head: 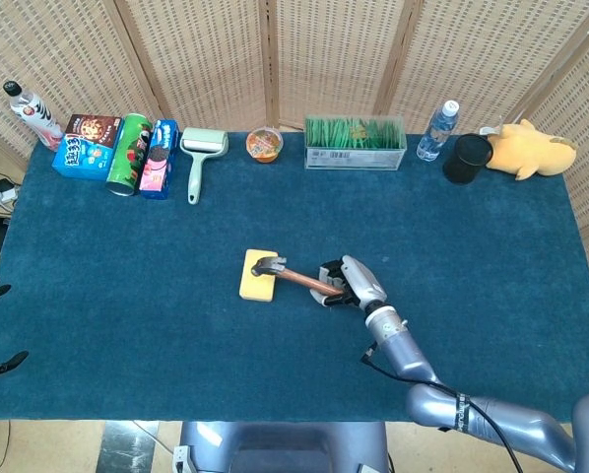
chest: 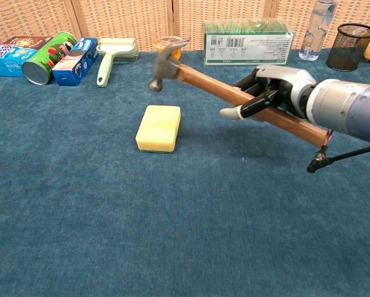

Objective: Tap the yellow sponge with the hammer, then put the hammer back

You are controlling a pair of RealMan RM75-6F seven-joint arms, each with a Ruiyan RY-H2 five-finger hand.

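The yellow sponge [chest: 159, 127] lies flat on the blue table cover [chest: 172, 235]. Above it, at its 12 o'clock in the chest view, hangs the steel head of the hammer [chest: 167, 54], raised clear. The wooden handle slopes down toward 4 o'clock into the right hand [chest: 273, 91], whose fingers [chest: 254, 103] wrap around it.

yellow sponge [chest: 158, 127], blue cloth [chest: 111, 216] — wood-brown hammer handle [chest: 210, 86]
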